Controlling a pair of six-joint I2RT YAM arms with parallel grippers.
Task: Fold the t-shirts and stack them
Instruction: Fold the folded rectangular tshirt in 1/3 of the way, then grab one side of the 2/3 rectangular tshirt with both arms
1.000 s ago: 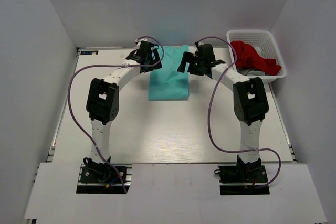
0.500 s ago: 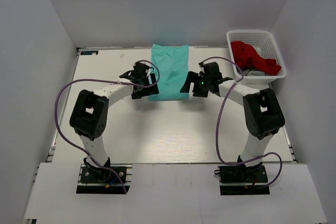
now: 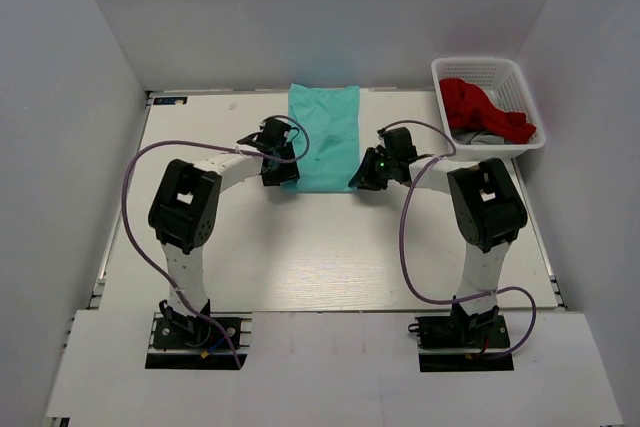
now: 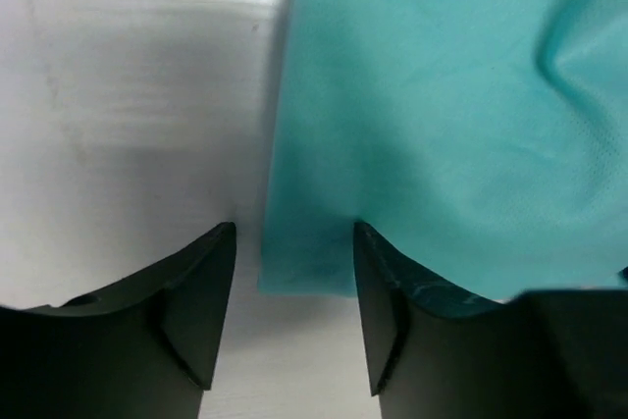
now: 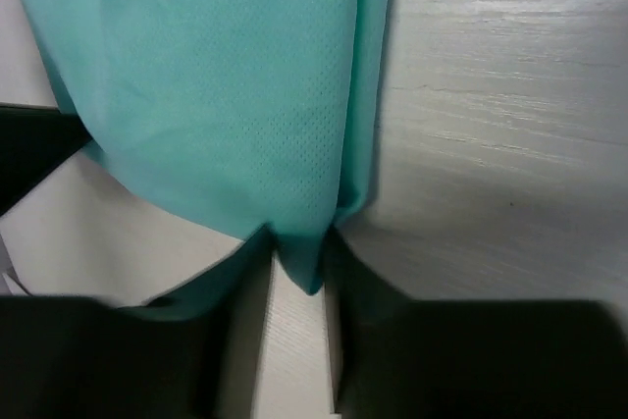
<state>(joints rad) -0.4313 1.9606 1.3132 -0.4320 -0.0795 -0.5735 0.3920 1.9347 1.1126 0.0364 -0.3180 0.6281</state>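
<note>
The t-shirt [image 3: 323,137] is plain turquoise-green with no print, and up close its cloth shows tiny dots. The table [image 3: 300,247] is white with faint wood lines. At 2 o'clock, a white basket [image 3: 475,62] with little holes holds a red cloth [image 3: 485,107] over a grey cloth [image 3: 487,134]. The two arms [image 3: 186,209] are white and black, their cables [image 3: 404,237] are purple, and the gripper fingers [image 4: 186,291] are black.

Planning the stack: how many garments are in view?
3: turquoise shirt flat on the table; red garment in the basket; grey cloth beneath it. More may be hidden there.
</note>
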